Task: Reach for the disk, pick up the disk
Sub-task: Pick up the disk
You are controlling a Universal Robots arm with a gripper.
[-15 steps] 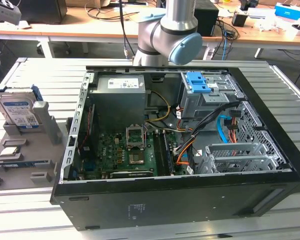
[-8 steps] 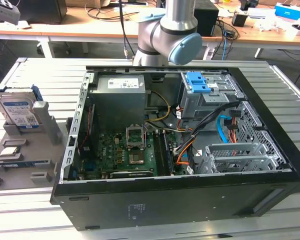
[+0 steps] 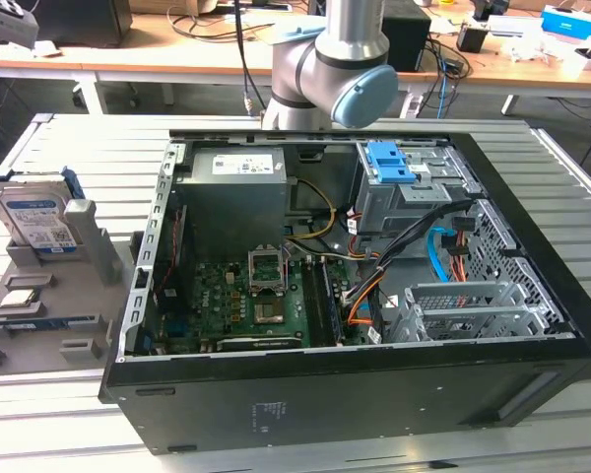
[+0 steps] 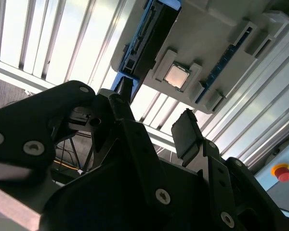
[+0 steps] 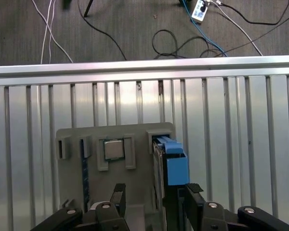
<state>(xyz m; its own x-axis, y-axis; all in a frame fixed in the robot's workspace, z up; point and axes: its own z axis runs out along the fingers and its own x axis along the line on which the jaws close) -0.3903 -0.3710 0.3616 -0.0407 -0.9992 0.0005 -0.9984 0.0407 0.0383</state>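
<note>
The disk point(image 5: 169, 164) stands on edge in a slot of the grey holder point(image 5: 77, 168), with a blue rail on its upper side. It is just beside the small square chip point(image 5: 114, 149) seated in the same holder. In the exterior view the holder rests on the slatted metal table point(image 3: 79, 148) at that view's left, next to the open computer case point(image 3: 374, 384). From my gripper point(image 5: 155, 190) the disk lies below. Its thin upper edge runs crosswise to the line between the fingers point(image 5: 118, 192), so they bracket its thickness, not its length. The jaws gape wide, hold nothing and touch nothing. I judge the disk sits off-centre, nearer one finger.
</note>
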